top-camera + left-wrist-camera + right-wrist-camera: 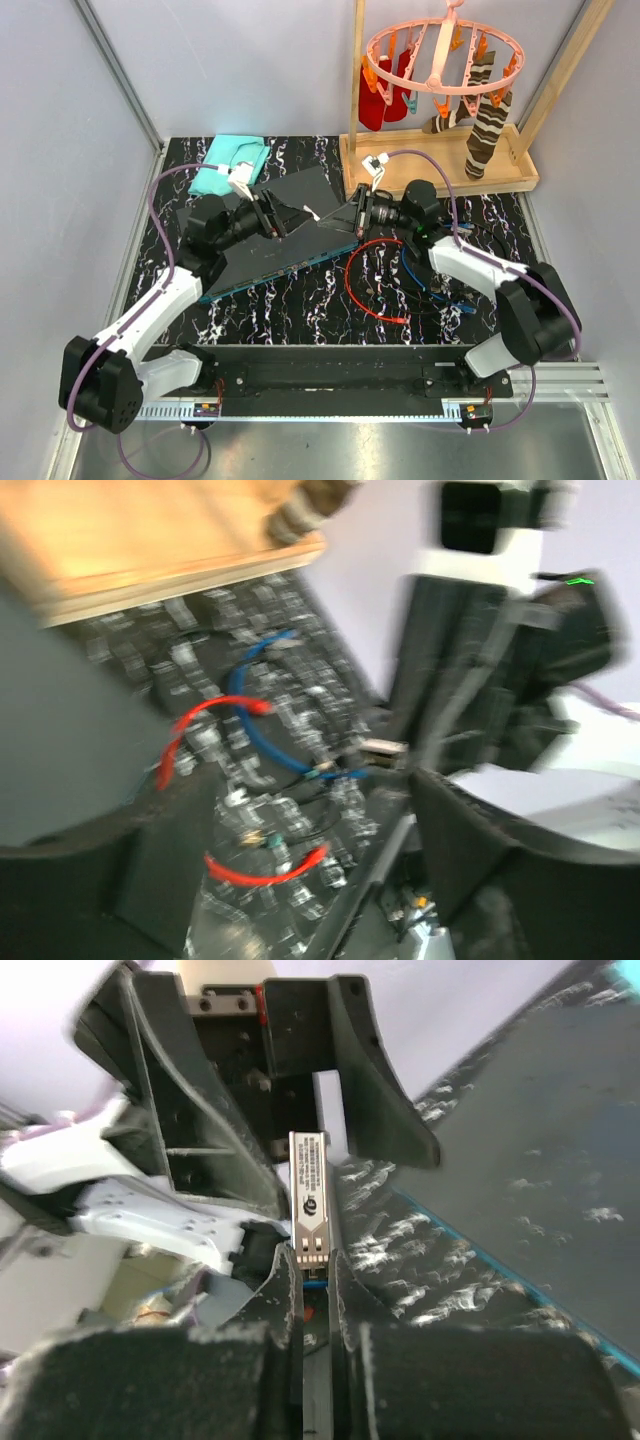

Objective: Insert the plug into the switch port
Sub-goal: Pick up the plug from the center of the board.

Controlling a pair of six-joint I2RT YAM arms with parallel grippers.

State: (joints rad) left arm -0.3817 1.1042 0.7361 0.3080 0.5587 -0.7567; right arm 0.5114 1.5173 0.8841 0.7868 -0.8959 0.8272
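Bright, even light from overhead fills the top view, which is sharp from edge to edge. Shadows barely register on the black marbled table [300,310] around the switch [305,190]. Nearer the camera than the switch, the metal ledge [330,445] carries a dull sheen. The left wrist view is smeared by motion blur, so the red cable [200,718] and blue cable [238,705] streak. In the right wrist view the plug [308,1200] is crisp, while the right gripper's fingers [180,1380] are out of focus and the pale background is washed out.

Sockets along the switch [305,195] are indistinguishable.
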